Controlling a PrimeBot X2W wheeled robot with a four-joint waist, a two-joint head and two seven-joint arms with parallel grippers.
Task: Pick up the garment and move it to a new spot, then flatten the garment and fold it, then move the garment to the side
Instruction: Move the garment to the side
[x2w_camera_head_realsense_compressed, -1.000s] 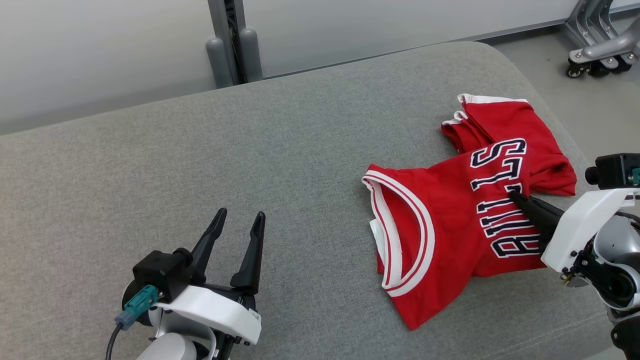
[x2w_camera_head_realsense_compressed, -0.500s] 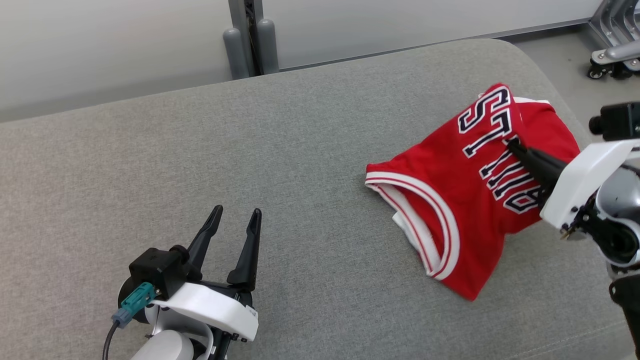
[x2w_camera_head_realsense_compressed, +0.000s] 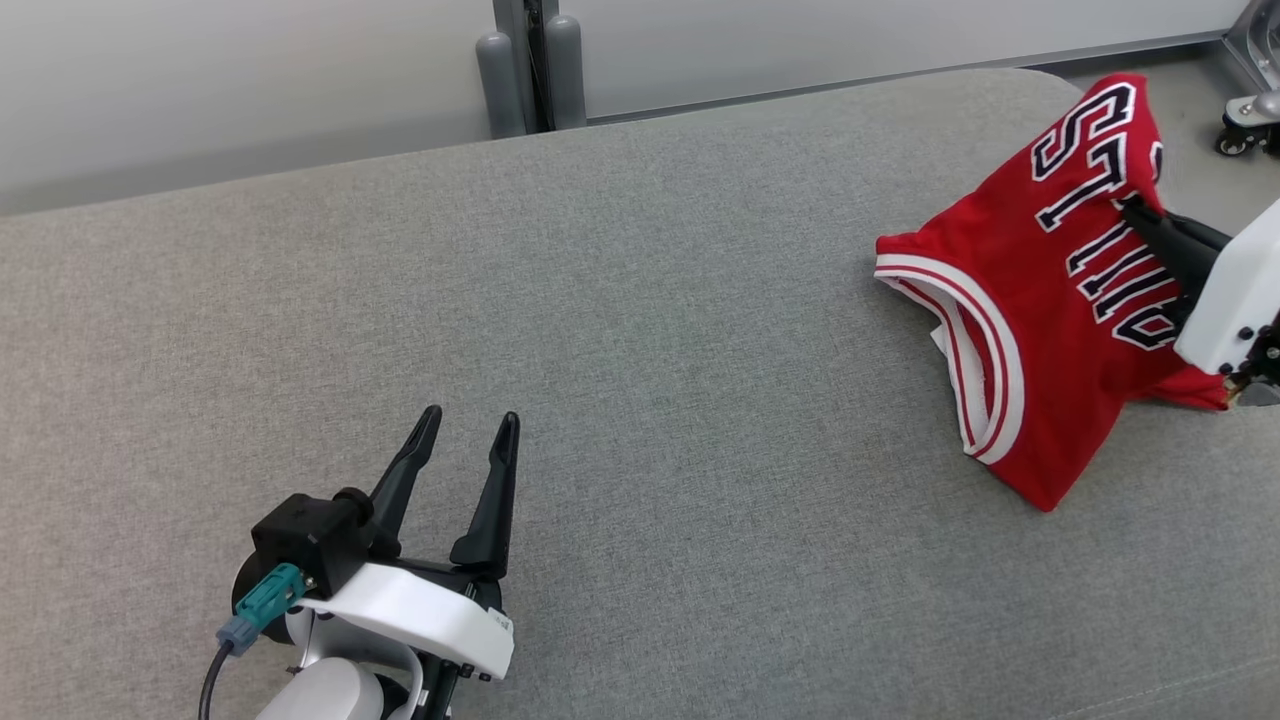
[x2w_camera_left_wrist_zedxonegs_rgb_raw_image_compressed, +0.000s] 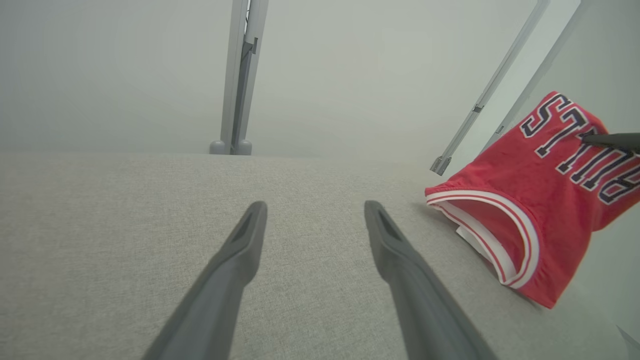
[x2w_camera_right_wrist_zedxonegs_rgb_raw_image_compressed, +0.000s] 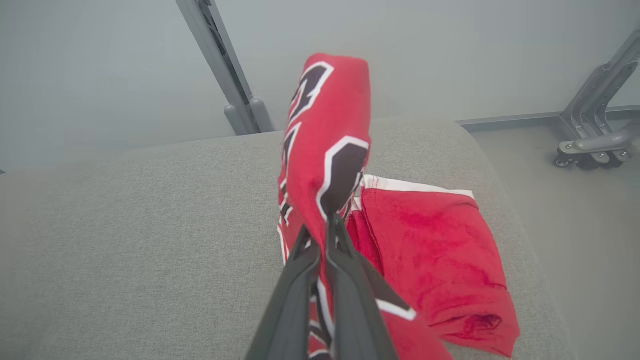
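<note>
My right pincer (x2w_camera_head_realsense_compressed: 1135, 207) is pinched shut on the red Bulls jersey (x2w_camera_head_realsense_compressed: 1010, 300), right at the lettering. It's holding that part up at 2 o'clock while the rest drapes onto the grey worktop (x2w_camera_head_realsense_compressed: 650, 300). Left pincer (x2w_camera_head_realsense_compressed: 471, 413) is spread wide at 7 o'clock, well apart from the jersey.
</note>
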